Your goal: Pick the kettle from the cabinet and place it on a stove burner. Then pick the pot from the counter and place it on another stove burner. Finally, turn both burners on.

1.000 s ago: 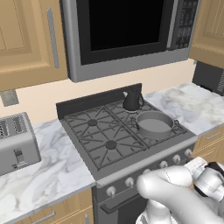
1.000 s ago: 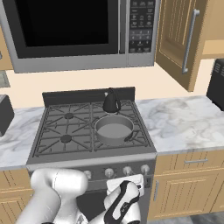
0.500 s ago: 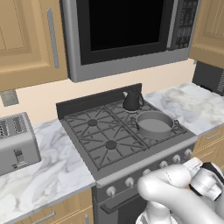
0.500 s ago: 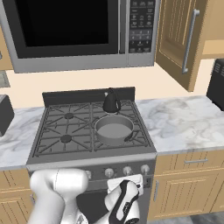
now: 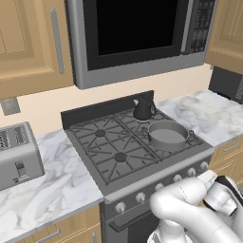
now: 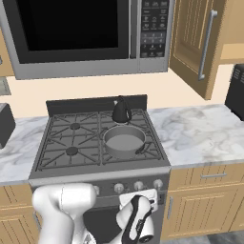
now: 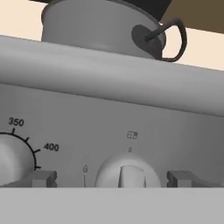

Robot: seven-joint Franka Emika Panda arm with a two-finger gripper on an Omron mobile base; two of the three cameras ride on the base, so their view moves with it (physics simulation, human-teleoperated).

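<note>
The gripper [image 7: 112, 178], fingers spread wide, is closing in on a round silver range knob [image 7: 127, 173], now squarely between them. Above that knob, the shallow grey metal pot [image 6: 124, 141] and glossy black cone-shaped kettle [image 6: 121, 111] are already sitting on burners, so burner lighting is beginning.

Glossy black kettle [image 5: 143, 107]; grey pot [image 5: 167, 135] with black handles; white countertop [image 6: 200, 133] veined grey; grey range [image 5: 156, 168] under black grates; silver toaster [image 5: 18, 154]; light-wood cabinet [image 6: 193, 40]; knob [image 7: 127, 171] seemingly pale grey.
</note>
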